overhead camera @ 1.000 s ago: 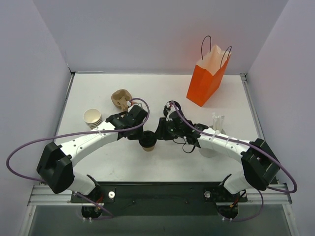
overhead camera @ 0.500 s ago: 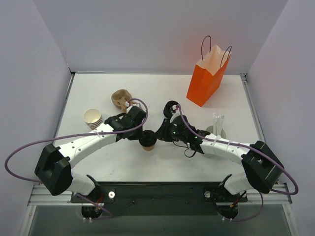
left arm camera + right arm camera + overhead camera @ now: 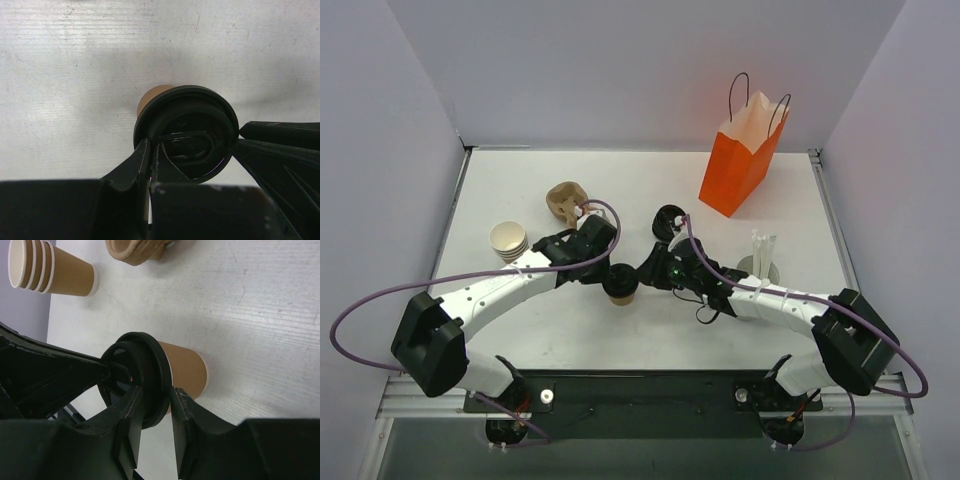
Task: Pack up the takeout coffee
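Observation:
The takeout coffee [image 3: 621, 290] stands upright at mid-table, a small tan cup [image 3: 187, 370] under a black lid [image 3: 200, 117]. From the left comes my left gripper [image 3: 607, 275], shut, with its fingertips [image 3: 142, 152] lying on the lid's near edge. My right gripper [image 3: 642, 277] reaches in from the right. In the right wrist view its jaws [image 3: 155, 392] clamp the lid's rim, one finger on the lid's top and the other under the rim against the cup wall. The orange bag [image 3: 740, 160] stands open at the back right.
A stack of tan cups [image 3: 508, 240] stands upright at the left, with a brown pulp cup carrier [image 3: 566, 200] behind it. Black lids [image 3: 670, 218] sit behind the right wrist. A white cup with stirrers [image 3: 760, 262] stands by the right forearm.
The right arm has turned its gripper slightly in place. The left arm and the cup stay put.

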Action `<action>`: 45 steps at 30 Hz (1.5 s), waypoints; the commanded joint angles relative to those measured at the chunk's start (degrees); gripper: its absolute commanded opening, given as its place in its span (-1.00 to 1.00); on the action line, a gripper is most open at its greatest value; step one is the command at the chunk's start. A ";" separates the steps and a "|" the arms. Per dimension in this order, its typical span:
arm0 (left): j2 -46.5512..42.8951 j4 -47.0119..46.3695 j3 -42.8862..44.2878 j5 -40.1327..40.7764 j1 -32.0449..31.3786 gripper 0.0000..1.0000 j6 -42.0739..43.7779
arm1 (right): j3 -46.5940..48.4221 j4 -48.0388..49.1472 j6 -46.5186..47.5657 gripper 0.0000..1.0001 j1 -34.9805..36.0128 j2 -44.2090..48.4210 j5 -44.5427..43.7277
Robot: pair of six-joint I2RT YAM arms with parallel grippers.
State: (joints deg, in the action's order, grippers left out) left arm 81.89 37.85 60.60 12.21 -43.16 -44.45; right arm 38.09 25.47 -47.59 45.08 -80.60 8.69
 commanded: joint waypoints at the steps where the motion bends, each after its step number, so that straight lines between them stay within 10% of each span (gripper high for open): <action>1: 5.12 5.05 -4.17 -0.17 0.18 -0.91 1.29 | 2.42 -19.92 4.26 -0.38 0.10 1.57 -2.37; 21: 6.09 2.50 -3.65 -3.59 -0.52 -0.90 8.15 | 16.49 -28.37 13.49 -0.35 -6.41 -1.84 13.80; 45: 5.83 1.79 -5.31 -2.98 -0.96 -0.90 7.18 | 11.93 -27.85 10.34 -0.58 -6.76 -7.03 7.31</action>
State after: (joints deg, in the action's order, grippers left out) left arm 82.98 33.28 60.45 10.22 -43.42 -37.74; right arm 52.88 -0.93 -35.70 38.65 -86.15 22.48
